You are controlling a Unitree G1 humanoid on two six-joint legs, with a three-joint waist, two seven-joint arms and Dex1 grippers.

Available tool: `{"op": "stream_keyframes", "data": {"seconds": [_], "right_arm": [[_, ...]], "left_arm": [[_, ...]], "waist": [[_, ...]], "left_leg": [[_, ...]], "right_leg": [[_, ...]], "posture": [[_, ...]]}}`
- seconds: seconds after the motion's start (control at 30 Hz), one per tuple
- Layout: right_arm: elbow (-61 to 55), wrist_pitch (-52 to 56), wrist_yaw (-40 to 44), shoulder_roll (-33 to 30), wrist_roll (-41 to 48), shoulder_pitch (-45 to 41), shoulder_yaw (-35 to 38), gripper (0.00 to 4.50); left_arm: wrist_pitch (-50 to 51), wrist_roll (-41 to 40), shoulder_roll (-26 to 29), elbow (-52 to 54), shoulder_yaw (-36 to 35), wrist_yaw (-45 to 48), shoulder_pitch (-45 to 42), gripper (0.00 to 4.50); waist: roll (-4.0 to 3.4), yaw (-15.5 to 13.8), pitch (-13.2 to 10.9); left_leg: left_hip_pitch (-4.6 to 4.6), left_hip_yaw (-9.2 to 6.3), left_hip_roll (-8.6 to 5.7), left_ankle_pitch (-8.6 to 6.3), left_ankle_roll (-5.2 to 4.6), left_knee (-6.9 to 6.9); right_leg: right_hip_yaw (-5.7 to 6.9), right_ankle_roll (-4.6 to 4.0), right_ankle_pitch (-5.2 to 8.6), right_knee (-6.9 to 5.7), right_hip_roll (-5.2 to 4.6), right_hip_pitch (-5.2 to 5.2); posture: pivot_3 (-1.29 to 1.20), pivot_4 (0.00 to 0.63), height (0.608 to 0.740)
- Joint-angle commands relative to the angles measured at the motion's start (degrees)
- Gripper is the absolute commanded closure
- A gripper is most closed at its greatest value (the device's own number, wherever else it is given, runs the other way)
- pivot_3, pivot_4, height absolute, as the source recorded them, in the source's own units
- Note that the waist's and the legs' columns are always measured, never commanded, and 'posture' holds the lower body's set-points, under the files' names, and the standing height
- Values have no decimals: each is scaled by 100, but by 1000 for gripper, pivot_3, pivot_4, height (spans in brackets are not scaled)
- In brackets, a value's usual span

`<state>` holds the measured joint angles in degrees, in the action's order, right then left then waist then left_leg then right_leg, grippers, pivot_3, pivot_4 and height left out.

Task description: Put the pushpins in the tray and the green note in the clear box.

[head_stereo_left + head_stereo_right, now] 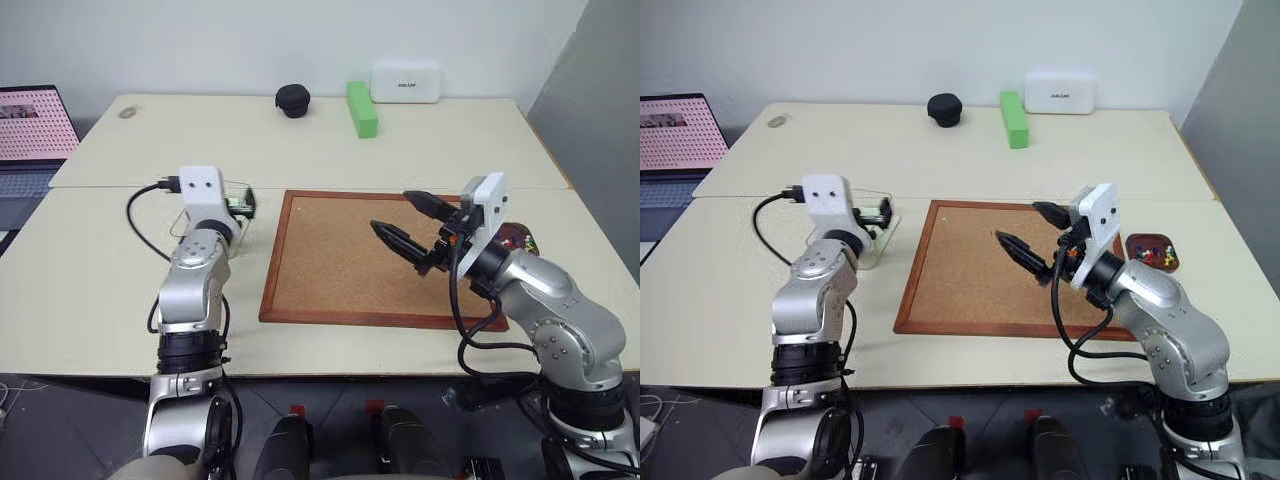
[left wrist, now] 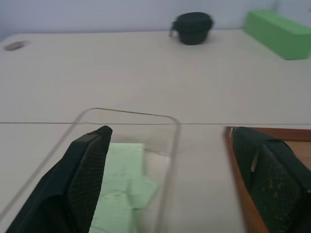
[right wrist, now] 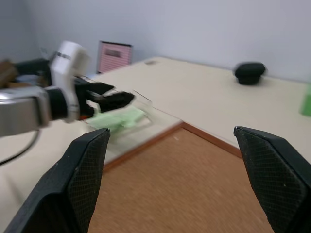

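Cream surface (image 1: pixel 330 140) against a white wall; green note (image 2: pixel 121 182) inside clear box (image 2: pixel 167 145), both jaws released.

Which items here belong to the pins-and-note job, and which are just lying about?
Job:
- pale green paper note
- clear plastic box
- dark red-brown tray
- coloured pushpins
- wood-framed corkboard

Lying about:
- bright green block
- black round case
- white box
- laptop

The corkboard (image 1: pixel 990 270) lies at the table's (image 1: pixel 730 290) centre. At its 9 o'clock sits the clear box (image 2: pixel 146 121) with the green note (image 2: pixel 124 184) in it; at 3 o'clock the tray (image 1: pixel 1152 252) holding pushpins (image 1: pixel 1154 254); at 12 o'clock a long block (image 1: pixel 1014 118), with a pouch (image 1: pixel 944 108) at its 9 o'clock
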<state>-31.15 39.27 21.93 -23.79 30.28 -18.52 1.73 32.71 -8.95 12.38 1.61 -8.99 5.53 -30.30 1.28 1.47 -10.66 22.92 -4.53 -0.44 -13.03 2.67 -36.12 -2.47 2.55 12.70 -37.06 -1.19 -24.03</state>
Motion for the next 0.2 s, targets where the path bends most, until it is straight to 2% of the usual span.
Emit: {"op": "stream_keyframes", "data": {"seconds": [0.03, 0.2], "right_arm": [[9, -346, -708, 74, -886, 330, -115, 161], [203, -662, -1515, 402, -1754, 821, -110, 161]], "left_arm": [[58, -197, -161, 700, 347, 293, 289, 260], [170, -298, -474, 1500, 642, 247, 1145, 260]], "waist": [[0, 4, 0], [-2, 42, 2]], "left_leg": [[0, 2, -1, 0, 0, 0], [-9, 9, 6, 0, 0, 3]], "right_leg": [[-2, -4, -2, 0, 0, 0], [-11, -1, 0, -6, 5, -2]], "posture": [[0, 150, 740], [0, 150, 740]]}}
